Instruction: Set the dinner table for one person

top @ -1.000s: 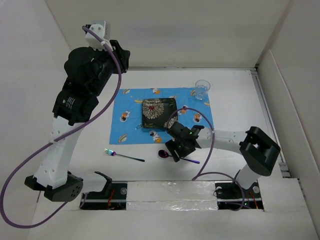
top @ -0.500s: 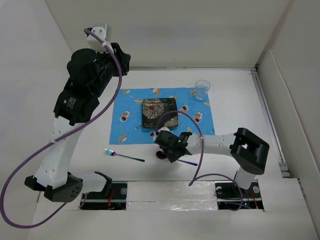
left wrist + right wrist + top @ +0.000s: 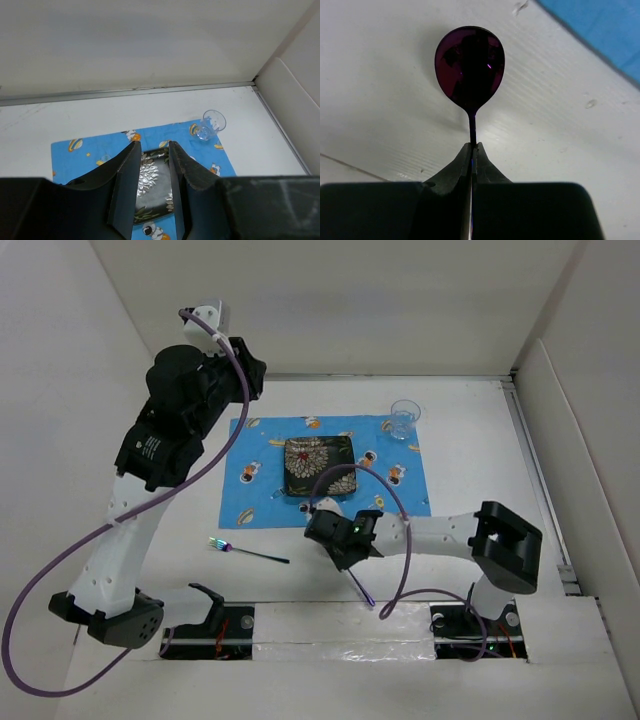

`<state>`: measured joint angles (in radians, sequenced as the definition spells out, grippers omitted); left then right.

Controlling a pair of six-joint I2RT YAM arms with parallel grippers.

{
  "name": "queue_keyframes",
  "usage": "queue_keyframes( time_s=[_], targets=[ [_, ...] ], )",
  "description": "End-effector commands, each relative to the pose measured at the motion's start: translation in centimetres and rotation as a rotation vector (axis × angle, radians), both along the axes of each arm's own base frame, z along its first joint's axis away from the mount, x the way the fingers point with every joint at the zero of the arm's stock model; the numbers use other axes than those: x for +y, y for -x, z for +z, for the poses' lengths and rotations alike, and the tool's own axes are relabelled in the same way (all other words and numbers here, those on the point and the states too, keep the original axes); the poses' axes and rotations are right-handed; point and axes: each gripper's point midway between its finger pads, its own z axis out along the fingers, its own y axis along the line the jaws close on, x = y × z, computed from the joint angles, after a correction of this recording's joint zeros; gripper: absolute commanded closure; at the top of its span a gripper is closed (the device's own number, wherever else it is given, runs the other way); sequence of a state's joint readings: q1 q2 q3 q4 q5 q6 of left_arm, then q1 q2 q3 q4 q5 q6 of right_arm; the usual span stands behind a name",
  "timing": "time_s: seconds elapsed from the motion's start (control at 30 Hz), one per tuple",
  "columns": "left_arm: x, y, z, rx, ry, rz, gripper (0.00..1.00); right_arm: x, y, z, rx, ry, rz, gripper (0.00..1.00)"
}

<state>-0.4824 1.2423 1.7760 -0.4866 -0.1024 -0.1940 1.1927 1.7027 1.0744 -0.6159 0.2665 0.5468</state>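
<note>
My right gripper (image 3: 471,146) is shut on the thin handle of a dark purple spoon (image 3: 470,65), whose bowl shows just ahead of the fingertips over the white dinner table (image 3: 385,110). From above, this gripper (image 3: 326,530) hangs just off the near edge of the blue cartoon-print mat (image 3: 250,490), and the spoon handle (image 3: 360,587) trails toward the near edge. A dark floral square plate (image 3: 318,465) lies on the mat. My left gripper (image 3: 246,368) is raised high at the back left; its jaws (image 3: 152,146) are open and hold nothing, with the plate (image 3: 150,182) far below.
An iridescent fork (image 3: 245,551) lies on the table left of the right gripper. A clear glass (image 3: 404,418) stands at the mat's far right corner. White walls (image 3: 590,440) enclose the table. The purple cables loop beside both arms.
The right gripper slid left, closed on the spoon's handle and turned it, so the handle now points toward the near edge. The left arm sank slightly.
</note>
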Motion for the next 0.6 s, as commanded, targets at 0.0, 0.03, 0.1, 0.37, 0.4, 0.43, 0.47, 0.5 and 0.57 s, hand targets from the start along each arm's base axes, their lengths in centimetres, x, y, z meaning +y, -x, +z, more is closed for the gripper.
queue_keyframes(
  time_s=[0.0, 0.03, 0.1, 0.37, 0.4, 0.43, 0.47, 0.5, 0.57],
  targets=[
    [-0.2, 0.5, 0.6, -0.027, 0.038, -0.019, 0.73, 0.4, -3.5, 5.5, -0.075, -0.096, -0.078, 1.00],
    [-0.5, 0.2, -0.1, -0.008, 0.027, -0.028, 0.73, 0.6, -4.5, 6.9, -0.082, -0.135, -0.083, 1.00],
    [-0.7, 0.1, -1.4, 0.033, 0.009, -0.035, 0.70, -0.7, -7.7, 8.1, -0.107, -0.158, -0.140, 1.00],
    [-1.2, 0.7, -5.8, 0.112, 0.001, -0.061, 0.61, -5.3, -21.3, 8.6, -0.163, -0.171, -0.397, 1.00],
    [-1.1, 0.7, -6.1, 0.116, -0.002, -0.063, 0.61, -5.7, -22.5, 8.4, -0.166, -0.170, -0.418, 1.00],
    [-1.2, 1.0, -7.5, 0.143, -0.010, -0.070, 0.61, -6.9, -24.9, 7.9, -0.156, -0.171, -0.469, 1.00],
    [-1.2, 1.0, -7.6, 0.143, -0.010, -0.070, 0.61, -6.6, -25.6, 7.8, -0.158, -0.173, -0.470, 1.00],
    [-1.2, 1.1, -8.0, 0.153, -0.010, -0.074, 0.61, -6.7, -26.5, 7.6, -0.161, -0.172, -0.483, 1.00],
    [-1.3, 1.4, -9.3, 0.178, -0.015, -0.083, 0.61, -7.9, -28.5, 7.1, -0.161, -0.165, -0.528, 1.00]
  ],
)
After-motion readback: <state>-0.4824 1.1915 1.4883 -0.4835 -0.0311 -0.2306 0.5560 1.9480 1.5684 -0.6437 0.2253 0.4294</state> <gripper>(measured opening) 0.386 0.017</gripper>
